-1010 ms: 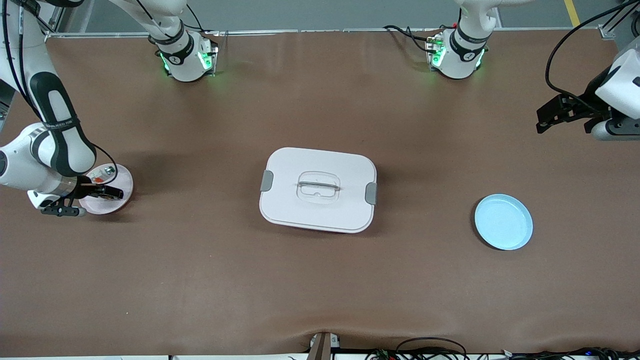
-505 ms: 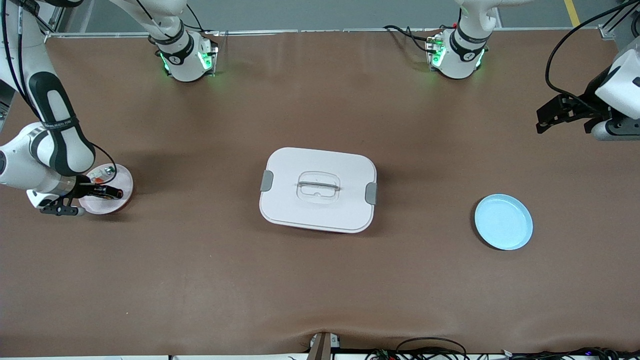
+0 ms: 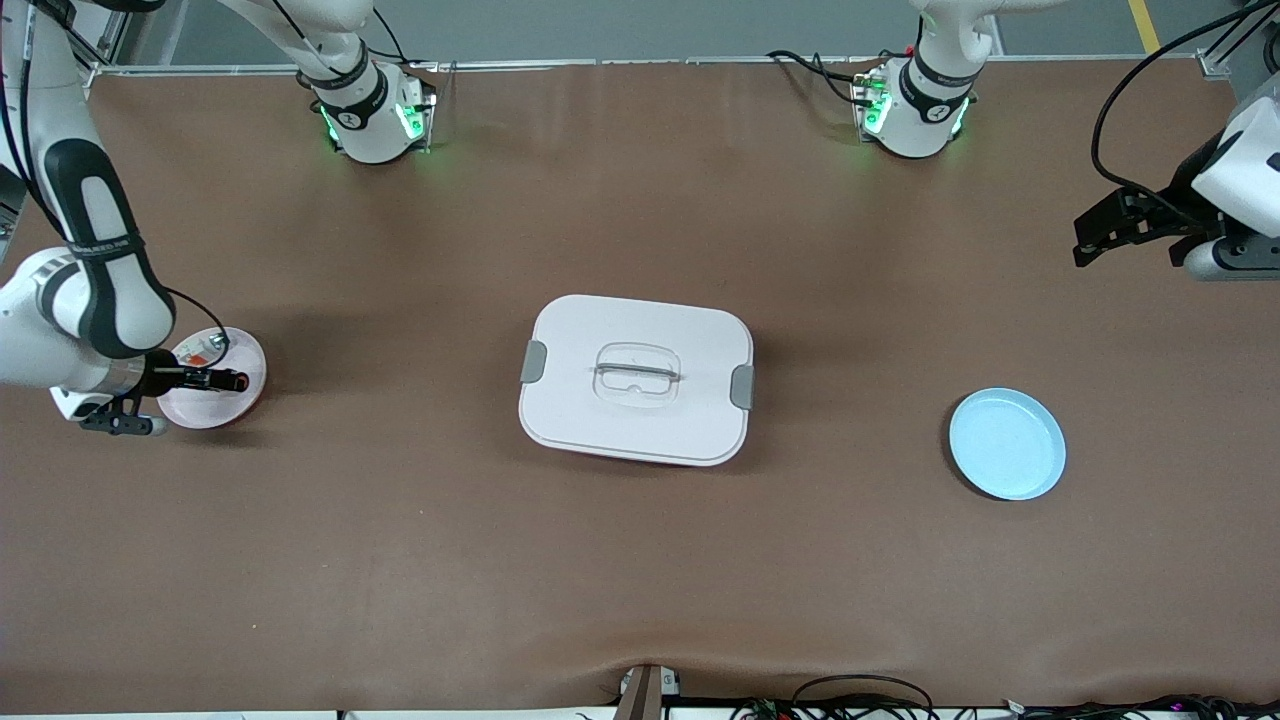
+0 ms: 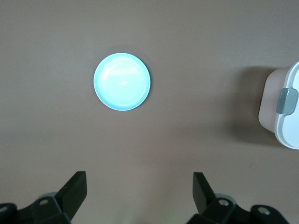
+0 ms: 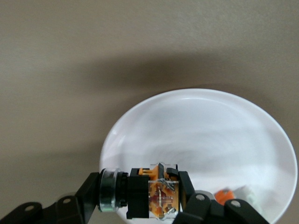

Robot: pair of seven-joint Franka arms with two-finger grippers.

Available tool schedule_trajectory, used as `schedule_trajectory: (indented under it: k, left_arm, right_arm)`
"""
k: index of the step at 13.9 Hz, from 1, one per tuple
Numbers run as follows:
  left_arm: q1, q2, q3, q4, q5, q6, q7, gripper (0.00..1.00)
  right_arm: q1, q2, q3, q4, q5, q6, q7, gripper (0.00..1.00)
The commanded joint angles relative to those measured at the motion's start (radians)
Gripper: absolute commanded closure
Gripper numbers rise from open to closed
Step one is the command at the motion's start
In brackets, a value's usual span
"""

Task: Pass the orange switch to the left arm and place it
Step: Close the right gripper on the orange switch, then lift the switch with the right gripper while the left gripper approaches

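two arms work this table, and we see the right gripper low over the pink plate at the right arm's end, its fingers clamped on the orange switch. in the right wrist view the switch lies sideways between the black fingers, just above the plate's white bowl. a small silvery part with a red-orange bit lies on the same plate, at about ten o'clock from the gripper tip in the front view. the box sits mid-table with its lid on, well apart from both grippers. the blue plate lies at roughly four o'clock from the box, toward the left arm's end. the left gripper waits up in the air over bare table at that end, fingers spread wide apart and holding nothing.
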Motion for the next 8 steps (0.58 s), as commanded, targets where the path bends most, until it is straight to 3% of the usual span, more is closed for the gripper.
schedule_trajectory:
  k: [1, 5, 8]
  left_arm:
    - [0.002, -0.009, -0.004, 0.004, 0.012, -0.001, 0.013, 0.0]
    - [0.004, -0.01, 0.003, 0.002, 0.012, -0.007, 0.015, 0.0]
    - [0.004, -0.015, 0.003, 0.002, 0.012, -0.01, 0.013, 0.0]
  right_arm:
    - [0.073, -0.07, 0.003, 0.092, 0.005, -0.187, 0.17, 1.0]
    - [0.174, -0.086, 0.012, 0.265, 0.027, -0.463, 0.458, 1.0]
    - [0.235, -0.09, 0.021, 0.328, 0.154, -0.559, 0.637, 1.0]
